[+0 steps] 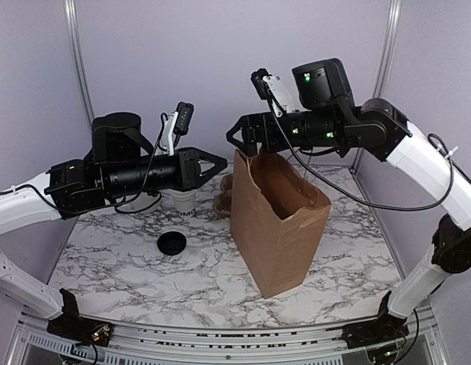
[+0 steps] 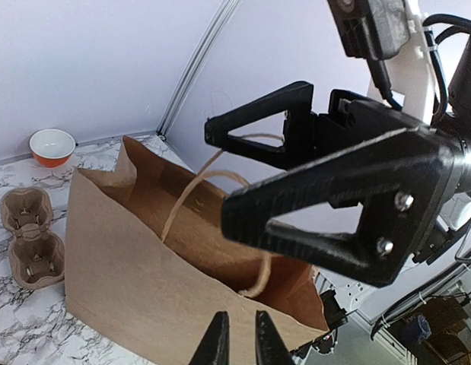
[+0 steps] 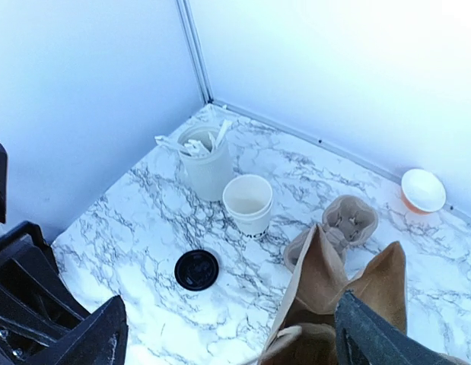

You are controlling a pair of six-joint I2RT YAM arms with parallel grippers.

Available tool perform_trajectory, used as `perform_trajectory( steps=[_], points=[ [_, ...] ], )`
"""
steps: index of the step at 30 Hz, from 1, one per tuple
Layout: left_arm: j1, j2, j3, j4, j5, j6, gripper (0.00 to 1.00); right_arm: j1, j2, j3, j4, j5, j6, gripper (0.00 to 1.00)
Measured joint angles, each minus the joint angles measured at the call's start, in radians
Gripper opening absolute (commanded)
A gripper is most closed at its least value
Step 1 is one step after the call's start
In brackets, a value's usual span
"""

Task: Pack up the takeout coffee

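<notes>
Cup [image 3: 248, 204] stands lidless L of bag [image 1: 277, 228], lid [image 3: 195, 269] on table [image 1: 220, 293] nearby; prob. light, thin-walled, crushable, so pinch mid-wall gently; L gripper [image 2: 241, 342] jaws a slit apart, R gripper [image 2: 217, 173] jaws spread wide, both empty.

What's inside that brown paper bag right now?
Inside the bag, only bare inner walls and a handle loop show; the floor is hidden behind the front wall. The white coffee cup stands outside it, its black lid lying apart on the table.
</notes>
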Motion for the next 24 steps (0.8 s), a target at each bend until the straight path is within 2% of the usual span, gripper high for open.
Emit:
perform_trajectory(
  steps=[9, 16, 21, 24],
  points=[
    [0.0, 0.011, 0.068, -0.041, -0.024, 0.018, 0.27, -0.058, -0.077, -0.01, 0.126, 0.008, -0.067, 0.97],
    [0.009, -0.015, 0.078, -0.109, -0.118, 0.04, 0.36, -0.08, -0.136, -0.073, 0.174, 0.036, -0.106, 1.0],
    [0.086, -0.049, 0.078, -0.19, -0.188, 0.029, 0.43, -0.1, -0.196, -0.133, 0.196, 0.052, -0.125, 1.0],
    [0.159, -0.066, 0.078, -0.246, -0.233, 0.012, 0.51, -0.125, -0.226, -0.159, 0.218, 0.048, -0.132, 1.0]
  ],
)
